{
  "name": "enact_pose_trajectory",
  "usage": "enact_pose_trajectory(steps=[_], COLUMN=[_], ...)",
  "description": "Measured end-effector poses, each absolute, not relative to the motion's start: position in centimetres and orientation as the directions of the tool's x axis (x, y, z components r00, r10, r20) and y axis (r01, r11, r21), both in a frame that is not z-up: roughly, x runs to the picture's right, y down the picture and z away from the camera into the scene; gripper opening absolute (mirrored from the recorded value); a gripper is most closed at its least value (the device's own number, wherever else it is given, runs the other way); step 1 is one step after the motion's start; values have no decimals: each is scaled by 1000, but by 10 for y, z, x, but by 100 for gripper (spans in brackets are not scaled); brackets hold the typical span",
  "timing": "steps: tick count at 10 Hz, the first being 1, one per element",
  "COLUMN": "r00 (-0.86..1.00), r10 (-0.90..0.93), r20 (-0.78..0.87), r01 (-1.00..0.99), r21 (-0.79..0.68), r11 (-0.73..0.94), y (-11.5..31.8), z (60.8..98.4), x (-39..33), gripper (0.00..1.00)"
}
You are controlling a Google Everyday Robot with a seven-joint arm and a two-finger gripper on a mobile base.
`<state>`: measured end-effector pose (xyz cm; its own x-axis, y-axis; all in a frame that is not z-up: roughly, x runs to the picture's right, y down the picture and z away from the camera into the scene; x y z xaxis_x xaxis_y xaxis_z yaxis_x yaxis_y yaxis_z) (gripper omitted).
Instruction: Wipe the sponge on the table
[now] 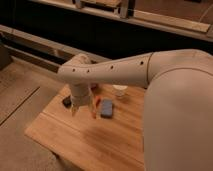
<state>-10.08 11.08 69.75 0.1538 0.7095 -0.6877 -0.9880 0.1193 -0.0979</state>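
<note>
Gripper point(82, 109), two-finger, white: hangs fingers-down over the light brown planked wooden table point(100, 145), jaws spread, nothing between them. Small blue-grey rectangular soft sponge point(106, 108): lies flat on the table at the gripper's 3 o'clock, near, with a thin orange-red stick point(95, 106) between them and a black rectangular block point(66, 101) at 10 o'clock. Step, as judged: the sponge lies free, fitting either an approach to grasp it or a release after wiping; a grasp would require shifting toward 3 o'clock, clear of the stick.
</note>
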Motion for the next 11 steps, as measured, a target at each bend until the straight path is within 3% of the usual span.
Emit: enact_pose_trajectory(steps=[5,11], r00=[-76,-196], r10=[751,702], r20=[-655,-685], r01=[-992,-968], r21=[-24,19], r11=[-122,-252], y=[56,82], z=[721,746], x=[-66,-3], gripper=[65,65])
